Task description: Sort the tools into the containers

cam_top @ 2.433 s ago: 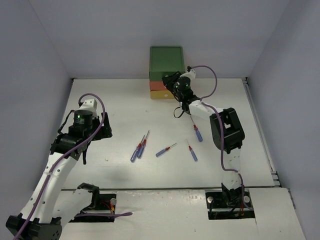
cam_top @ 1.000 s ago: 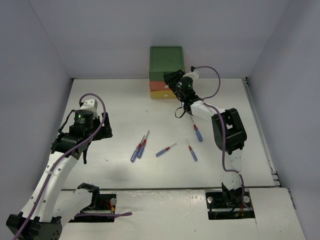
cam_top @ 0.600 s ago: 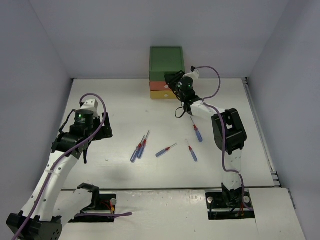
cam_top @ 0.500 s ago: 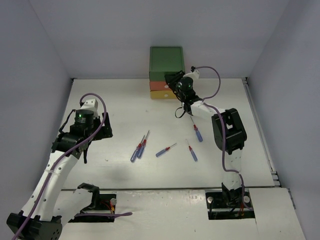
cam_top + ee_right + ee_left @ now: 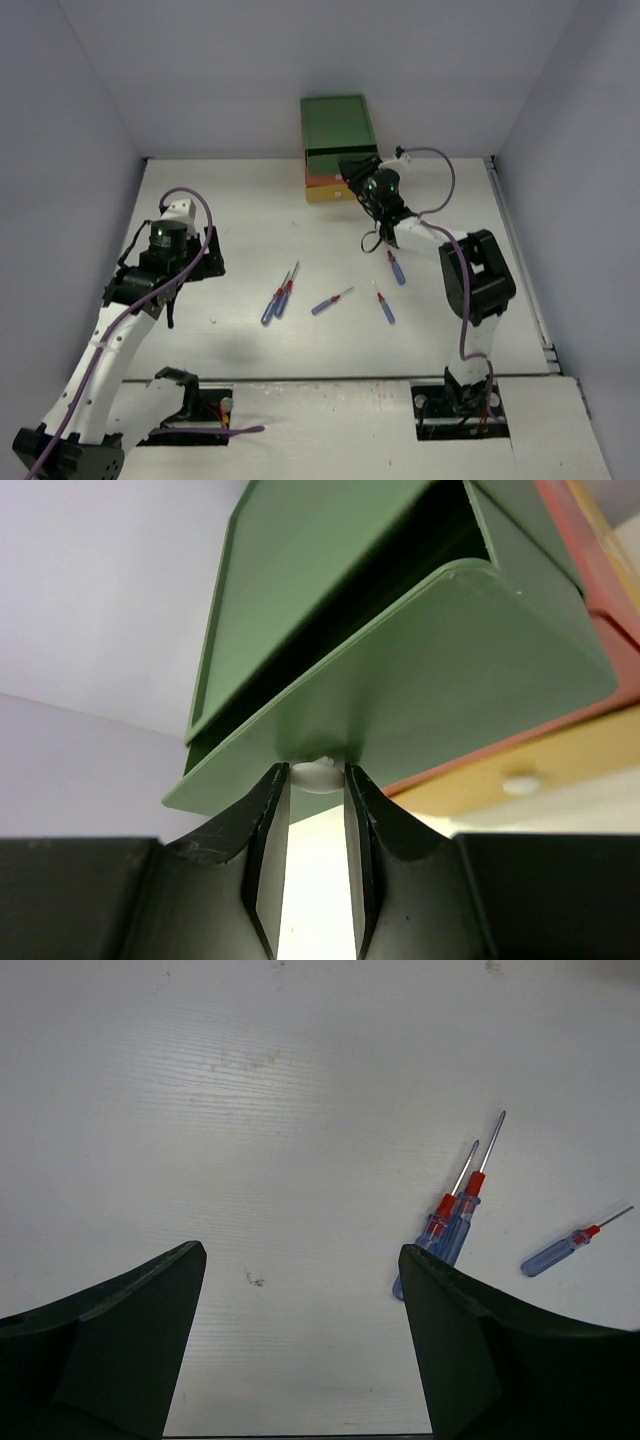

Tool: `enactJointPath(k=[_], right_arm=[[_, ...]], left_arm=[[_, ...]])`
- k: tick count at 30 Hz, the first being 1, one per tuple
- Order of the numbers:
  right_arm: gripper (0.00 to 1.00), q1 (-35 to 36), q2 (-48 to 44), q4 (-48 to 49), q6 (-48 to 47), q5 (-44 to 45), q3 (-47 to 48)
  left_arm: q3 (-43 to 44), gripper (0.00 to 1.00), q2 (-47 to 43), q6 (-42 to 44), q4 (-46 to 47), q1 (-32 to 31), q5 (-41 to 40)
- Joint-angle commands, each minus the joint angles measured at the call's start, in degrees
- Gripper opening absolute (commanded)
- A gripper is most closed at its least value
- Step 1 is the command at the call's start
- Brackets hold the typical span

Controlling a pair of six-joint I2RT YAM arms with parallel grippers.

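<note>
Right fingers (image 5: 266,860) clamp the white knob (image 5: 318,773) of the green drawer (image 5: 440,670) between them

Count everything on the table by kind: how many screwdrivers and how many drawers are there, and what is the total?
Screwdrivers: 5
Drawers: 3 (green drawer, orange-red drawer, yellow drawer)
Total: 8
</note>
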Motion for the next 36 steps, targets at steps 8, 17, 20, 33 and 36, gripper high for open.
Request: enactJointPath(k=[8,17,20,33,36], right_arm=[[0.02,1.8,-14.1,8.1,1.5,2.7,-13.7],[0.46,2.0,-15.7,7.0,-1.8,0.1,-16.0],[0.59,2.2,-17.2,3.7,-5.2,0.0,-15.4],[0.64,2.0,-36.9,-25.6,-29.2,10.2,-22.8],[0.62,1.9,-40.0,-30.4,-30.4,11.9,-26.4]], left_arm=[[1.7,0.75,-0.6,-0.3,1.3,0.0,1.2],[2.1,0.75,-0.6,0.0,1.2,0.0,1.9],[2.7,0.75,-0.8,0.2,1.1,0.0,1.9],[6.3,0.75,-0.6,1.2,-0.8,0.0,1.8],[6.8,0.75,-0.2,1.6,-1.2,0.0,2.0]])
